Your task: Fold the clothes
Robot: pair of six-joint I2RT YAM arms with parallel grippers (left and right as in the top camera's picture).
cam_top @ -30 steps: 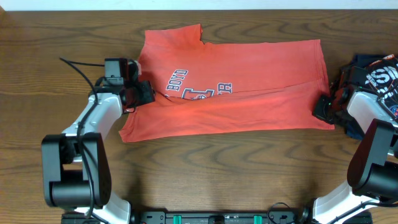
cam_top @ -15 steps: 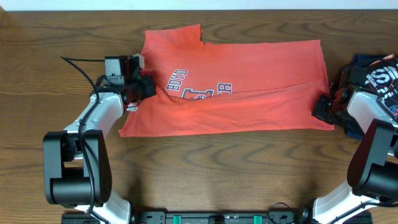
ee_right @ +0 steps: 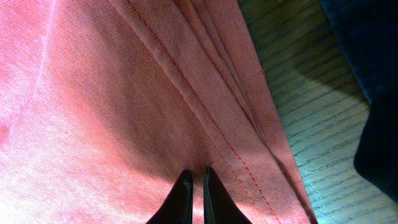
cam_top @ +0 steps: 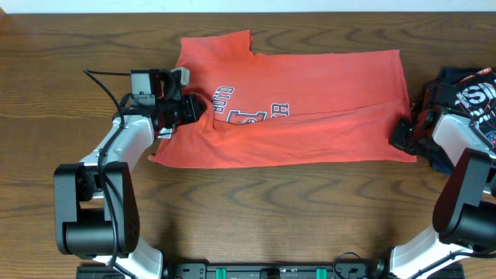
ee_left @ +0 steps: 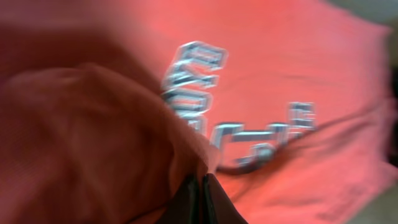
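Observation:
The red-orange T-shirt point(cam_top: 310, 93) lies spread across the table's middle, folded lengthwise, its navy-and-white lettering point(cam_top: 244, 108) showing. My left gripper point(cam_top: 194, 108) is shut on the shirt's left sleeve edge and holds that fold over the lettering; in the left wrist view point(ee_left: 200, 182) a bunched fold of red cloth point(ee_left: 93, 137) covers the jaws' left side. My right gripper point(cam_top: 401, 133) is shut against the shirt near its hem at the lower right corner; the right wrist view point(ee_right: 194, 177) shows the stitched hem point(ee_right: 236, 124) beside the shut jaws.
Dark navy garments with white lettering point(cam_top: 473, 93) lie piled at the right edge, just beyond my right arm; a dark corner shows in the right wrist view point(ee_right: 373, 93). Bare wood table point(cam_top: 271, 209) runs along the front.
My left gripper has moved right, dragging the shirt's left edge inward toward the lettering. The shirt's lower left corner has stayed about where it was. My right gripper has stayed still.

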